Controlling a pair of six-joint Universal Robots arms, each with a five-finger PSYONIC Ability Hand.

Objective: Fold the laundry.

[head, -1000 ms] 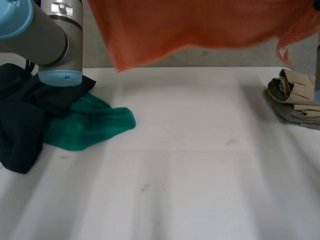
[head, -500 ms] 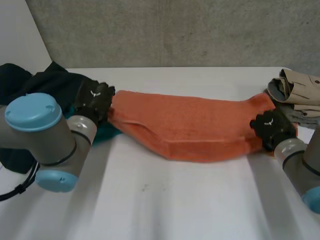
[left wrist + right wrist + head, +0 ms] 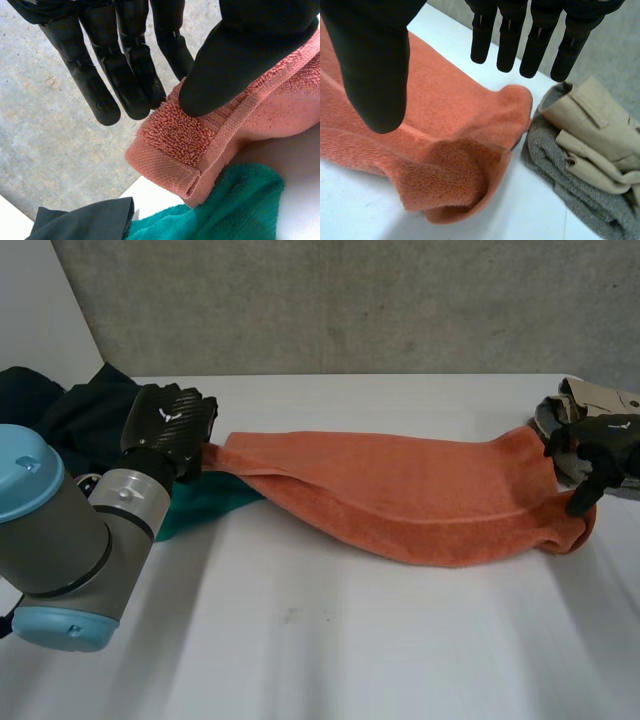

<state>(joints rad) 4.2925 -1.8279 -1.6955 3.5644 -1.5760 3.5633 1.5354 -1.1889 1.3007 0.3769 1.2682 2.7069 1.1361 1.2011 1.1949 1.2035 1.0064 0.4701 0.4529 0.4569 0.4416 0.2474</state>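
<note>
Released since the earlier frame, the right end of the orange towel is lying bunched on the tabletop, and the right hand is raised clear of it with its fingers straight and spread. The towel is stretched across the tabletop between the two hands. Its left corner is pinched between the thumb and straight fingers of the left hand, just above a green cloth beside a dark garment. A folded beige garment is stacked on a grey towel just beside the right end.

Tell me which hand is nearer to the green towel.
Left. The left hand is beside the green towel, at a corner of the orange towel; the right hand is at its other end.
</note>
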